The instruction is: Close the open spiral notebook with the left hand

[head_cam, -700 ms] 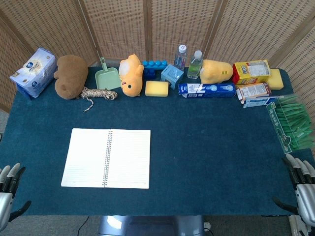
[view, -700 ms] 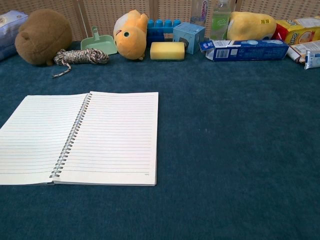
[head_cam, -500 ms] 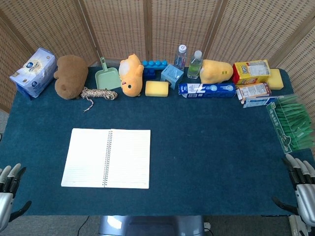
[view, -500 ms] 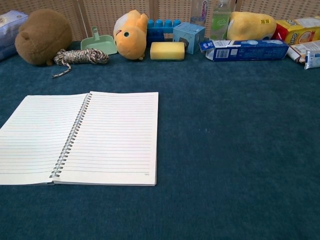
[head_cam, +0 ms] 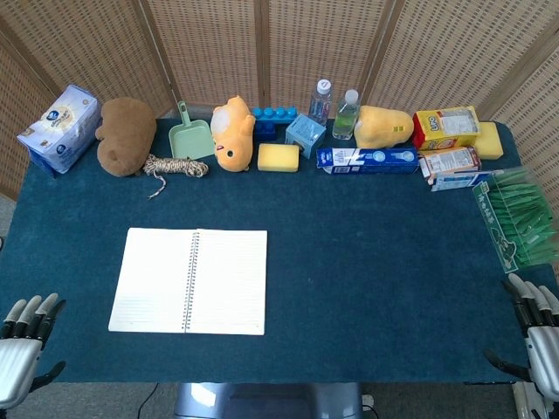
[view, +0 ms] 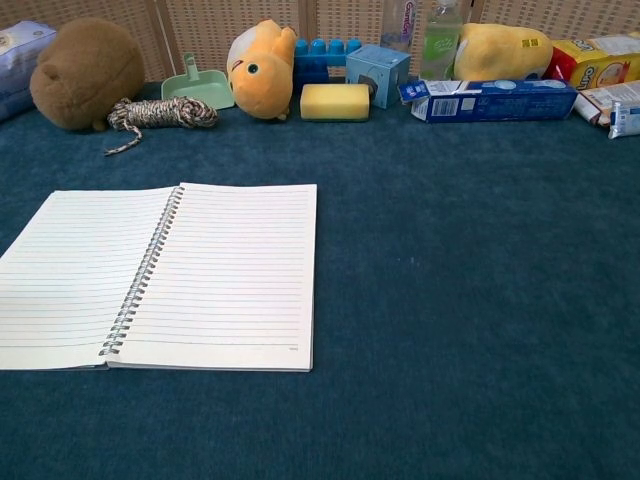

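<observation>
The spiral notebook point(head_cam: 189, 280) point(view: 165, 276) lies open and flat on the blue table cloth, left of centre, with lined white pages on both sides of its metal spiral. My left hand point(head_cam: 24, 349) is at the table's near left corner, well left of and below the notebook, fingers apart and holding nothing. My right hand point(head_cam: 540, 327) sits at the near right corner, fingers apart and empty. Neither hand shows in the chest view.
Along the back edge stand a tissue pack point(head_cam: 58, 127), a brown plush point(head_cam: 125, 134), a rope coil point(head_cam: 173, 166), a green dustpan point(head_cam: 190, 135), an orange plush point(head_cam: 232, 133), a yellow sponge point(head_cam: 279, 156), blue blocks, bottles and boxes. A green packet point(head_cam: 515, 218) lies at the right edge.
My left hand has shifted a little to the right and down at the near left corner. The notebook and the right hand have not moved.
</observation>
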Controlling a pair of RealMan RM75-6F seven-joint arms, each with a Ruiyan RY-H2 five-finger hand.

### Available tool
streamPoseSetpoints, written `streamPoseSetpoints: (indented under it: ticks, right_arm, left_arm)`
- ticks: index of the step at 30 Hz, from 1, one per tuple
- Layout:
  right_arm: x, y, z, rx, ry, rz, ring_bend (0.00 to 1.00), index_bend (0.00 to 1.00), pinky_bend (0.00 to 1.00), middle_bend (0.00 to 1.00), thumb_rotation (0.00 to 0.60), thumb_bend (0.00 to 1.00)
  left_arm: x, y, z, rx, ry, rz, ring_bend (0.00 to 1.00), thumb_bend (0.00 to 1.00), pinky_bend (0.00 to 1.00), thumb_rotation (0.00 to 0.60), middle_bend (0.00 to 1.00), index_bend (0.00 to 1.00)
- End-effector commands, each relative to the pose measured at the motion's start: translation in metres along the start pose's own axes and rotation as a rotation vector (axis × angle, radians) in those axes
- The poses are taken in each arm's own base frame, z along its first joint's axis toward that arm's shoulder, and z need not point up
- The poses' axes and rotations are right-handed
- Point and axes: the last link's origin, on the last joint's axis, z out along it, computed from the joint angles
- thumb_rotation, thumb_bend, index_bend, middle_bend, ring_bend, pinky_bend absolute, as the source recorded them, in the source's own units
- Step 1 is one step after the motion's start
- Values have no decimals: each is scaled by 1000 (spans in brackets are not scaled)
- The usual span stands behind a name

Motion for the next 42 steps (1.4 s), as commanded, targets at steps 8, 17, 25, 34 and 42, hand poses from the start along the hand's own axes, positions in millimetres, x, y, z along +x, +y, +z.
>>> streamPoseSetpoints:
  ticks: [8, 17, 25, 34, 42]
  right_arm:
    - [3, 0, -1, 1, 20, 19, 0, 0, 0, 0, 600, 0]
    - [5, 1, -1, -5, 28, 23, 0, 0, 0, 0, 600, 0]
    - [5, 1, -2, -7, 27, 23, 0, 0, 0, 0, 600, 0]
    - [8, 2, -2, -12, 38, 31, 0, 0, 0, 0, 600, 0]
    - [9, 2, -3, -10, 40, 37, 0, 0, 0, 0, 600, 0]
  left_arm:
    - [0, 19, 34, -97, -206, 63, 0, 147, 0, 600, 0, 0]
    - [-1, 45, 63, -216, -292, 101, 0, 146, 0, 583, 0, 0]
    - [8, 77, 87, -339, -253, 168, 0, 147, 0, 583, 0, 0]
    - [8, 109, 100, -477, -229, 275, 0, 131, 0, 518, 0, 13]
    - [9, 144, 129, -530, -201, 337, 0, 109, 0, 421, 0, 31]
